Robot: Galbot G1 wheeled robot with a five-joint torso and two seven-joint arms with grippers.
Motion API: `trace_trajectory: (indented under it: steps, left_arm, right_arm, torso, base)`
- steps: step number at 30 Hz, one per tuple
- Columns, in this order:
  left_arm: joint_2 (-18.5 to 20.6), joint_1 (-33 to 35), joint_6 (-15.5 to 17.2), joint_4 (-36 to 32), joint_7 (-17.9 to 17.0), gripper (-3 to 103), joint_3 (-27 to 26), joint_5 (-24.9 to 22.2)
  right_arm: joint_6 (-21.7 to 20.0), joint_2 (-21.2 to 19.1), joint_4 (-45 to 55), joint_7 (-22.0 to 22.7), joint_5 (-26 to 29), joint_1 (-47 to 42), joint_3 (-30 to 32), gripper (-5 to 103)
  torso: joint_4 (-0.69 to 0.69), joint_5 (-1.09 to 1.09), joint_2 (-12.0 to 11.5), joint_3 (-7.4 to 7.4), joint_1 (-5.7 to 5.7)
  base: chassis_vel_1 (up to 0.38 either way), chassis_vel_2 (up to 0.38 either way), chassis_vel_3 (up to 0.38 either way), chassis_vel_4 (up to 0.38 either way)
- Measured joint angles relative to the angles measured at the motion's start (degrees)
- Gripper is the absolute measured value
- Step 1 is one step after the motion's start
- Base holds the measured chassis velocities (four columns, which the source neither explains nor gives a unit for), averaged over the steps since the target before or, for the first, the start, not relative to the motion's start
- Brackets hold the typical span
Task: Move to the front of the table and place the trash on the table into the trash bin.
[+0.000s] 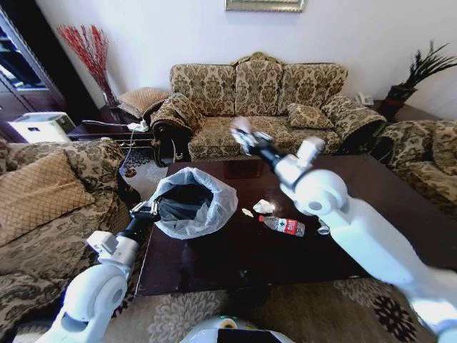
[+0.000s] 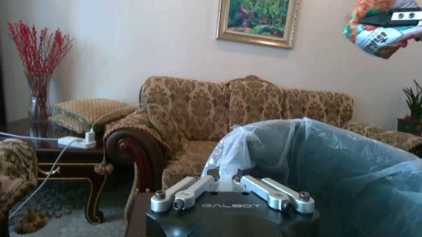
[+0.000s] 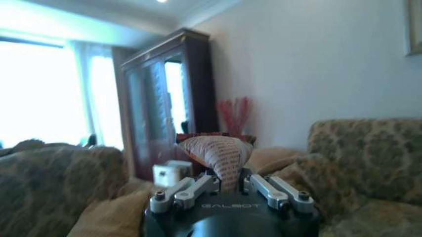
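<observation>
Trash is split between the air and the table: a brownish wrapper sits pinched between the fingers of the right gripper, which is raised high on an arm stretched forward and up from the robot's right shoulder, past the table's far edge toward the sofa. In the left wrist view that gripper and its printed packet hang in the upper corner above the trash bin. The left gripper is held low on a bent arm at the table's left end, its fingers closed on the pale bag rim of the bin, which stands on the table's near-left part with its mouth open upward. Right of the bin, on the dark wood, lie a small scrap, a crumpled white tissue, a clear bottle with red label on its side, and a small clear piece beside the right forearm. Bare tabletop stretches between bin and litter.
</observation>
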Motion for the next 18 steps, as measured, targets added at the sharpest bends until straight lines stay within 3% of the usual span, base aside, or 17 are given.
trace_trajectory:
  steps: [1, 3, 8, 13, 18]
  left_arm:
    - [-0.05, 0.00, 0.16, -0.01, -0.02, 3, 0.13, 0.07]
    - [-0.09, 0.00, 0.22, -0.04, -0.02, 3, 0.18, 0.08]
    - [0.36, -0.26, 0.48, -0.20, 0.00, 3, 0.19, -0.01]
    - [0.91, -0.21, 0.55, -0.19, -0.08, 3, -0.47, -0.05]
    - [0.71, -0.26, 0.56, -0.22, -0.12, 3, -0.90, -0.13]
  right_arm:
    - [0.05, -0.27, 0.77, -0.60, 0.69, 1.86, -3.60, 10]
    - [0.07, -0.25, 1.10, -0.76, 0.91, 2.59, -5.00, 10]
    - [1.76, 3.50, 0.97, -0.48, 0.30, 6.09, -16.13, 10]
    - [-1.33, 4.76, 0.41, 0.45, -1.67, 6.08, -19.24, 8]
    - [-3.14, 4.15, -0.31, 0.95, -4.77, 3.60, -18.94, 30]
  torso:
    - [-0.02, 0.01, 0.00, 0.00, 0.00]
    - [-0.03, 0.00, 0.00, 0.00, 0.00]
    - [-0.02, 0.02, 0.00, 0.00, -0.01]
    - [0.00, 0.00, 0.00, 0.00, -0.01]
    - [-0.04, 0.04, 0.00, 0.00, -0.01]
  base:
    - [0.000, 0.000, 0.000, 0.000]
    - [0.000, 0.000, 0.000, 0.000]
    - [0.000, 0.000, 0.000, 0.000]
    - [0.000, 0.000, 0.000, 0.000]
    - [0.000, 0.000, 0.000, 0.000]
